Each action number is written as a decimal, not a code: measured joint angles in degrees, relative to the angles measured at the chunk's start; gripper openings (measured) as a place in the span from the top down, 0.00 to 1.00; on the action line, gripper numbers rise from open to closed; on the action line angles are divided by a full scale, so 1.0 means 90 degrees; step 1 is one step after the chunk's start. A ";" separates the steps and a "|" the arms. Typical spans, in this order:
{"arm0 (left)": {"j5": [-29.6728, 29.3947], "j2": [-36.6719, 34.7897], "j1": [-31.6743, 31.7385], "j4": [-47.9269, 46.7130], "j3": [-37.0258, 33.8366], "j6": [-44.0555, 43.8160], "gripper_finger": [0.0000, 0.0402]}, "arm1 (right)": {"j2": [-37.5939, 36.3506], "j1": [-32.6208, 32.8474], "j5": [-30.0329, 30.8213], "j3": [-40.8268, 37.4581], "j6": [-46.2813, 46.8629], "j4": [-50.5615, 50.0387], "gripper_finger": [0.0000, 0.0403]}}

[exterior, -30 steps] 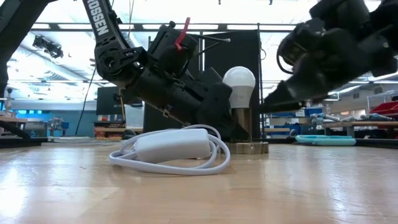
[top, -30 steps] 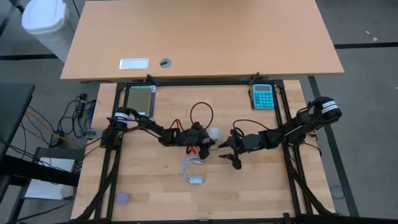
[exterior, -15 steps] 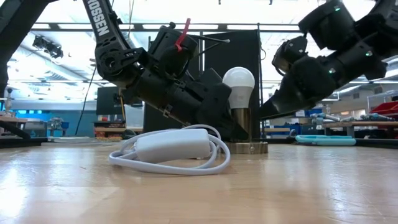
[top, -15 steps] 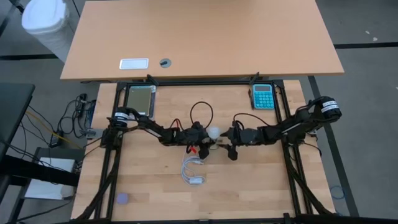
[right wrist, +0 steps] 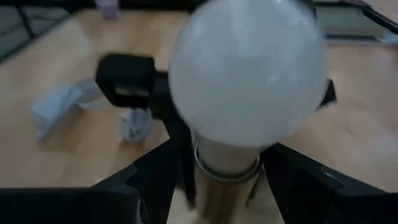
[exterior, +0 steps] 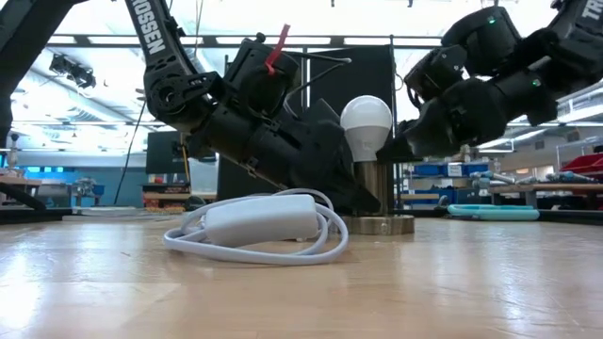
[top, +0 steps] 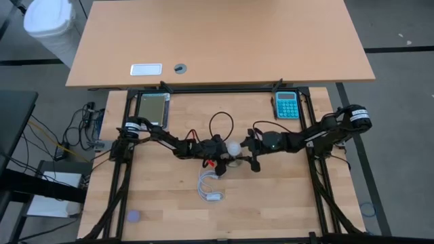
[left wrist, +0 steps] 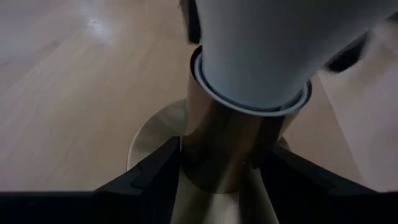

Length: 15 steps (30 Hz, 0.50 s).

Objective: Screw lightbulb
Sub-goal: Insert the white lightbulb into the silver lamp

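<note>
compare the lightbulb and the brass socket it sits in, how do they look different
The lightbulb is white, frosted and rounded; the socket is shiny brass, a straight tube on a flat round foot. The lightbulb stands on top, off the table; the socket rests on the wood. The left gripper clamps the socket's stem, not the lightbulb. Both stand upright, in line.

Lightbulb (exterior: 366, 122) stands upright in a brass-coloured socket (exterior: 375, 188) whose flat round base rests on the wooden table (exterior: 301, 282). Left gripper (exterior: 349, 193), reaching down at a slant from the upper left, has its dark fingers against the socket stem. Right gripper (exterior: 394, 151) comes in from the upper right, fingertips just beside the bulb's neck; contact cannot be told. A coiled white cable (exterior: 259, 231) with an inline block lies on the table in front of the left arm.
</note>
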 joint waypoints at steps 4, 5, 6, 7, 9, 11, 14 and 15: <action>0.0052 0.0000 -0.0005 0.0003 0.0000 0.0003 0.46 | 0.0000 -0.0206 -0.0472 0.0000 -0.0027 0.0161 0.43; 0.0053 0.0000 -0.0005 0.0012 0.0000 0.0002 0.46 | 0.0000 -0.0227 -0.0493 0.0000 -0.0028 0.0168 0.43; 0.0055 0.0000 -0.0005 0.0031 0.0000 0.0000 0.46 | 0.0000 -0.0229 -0.0497 0.0000 -0.0030 0.0168 0.43; 0.0052 0.0002 -0.0005 0.0056 -0.0002 0.0000 0.46 | 0.0004 -0.0227 -0.0497 0.0000 -0.0030 0.0177 0.43; 0.0046 0.0005 -0.0005 0.0077 -0.0002 0.0000 0.46 | 0.0027 -0.0195 -0.0469 0.0000 -0.0025 0.0238 0.43; 0.0038 0.0005 -0.0005 0.0096 -0.0006 -0.0004 0.46 | 0.0027 -0.0172 -0.0361 0.0000 0.0007 0.0284 0.43; 0.0022 0.0005 -0.0005 0.0097 -0.0005 -0.0018 0.46 | 0.0027 -0.0166 -0.0178 0.0000 0.0142 0.0336 0.43; 0.0008 0.0005 -0.0005 0.0097 -0.0005 -0.0030 0.46 | 0.0027 -0.0163 -0.0136 0.0000 0.0212 0.0333 0.43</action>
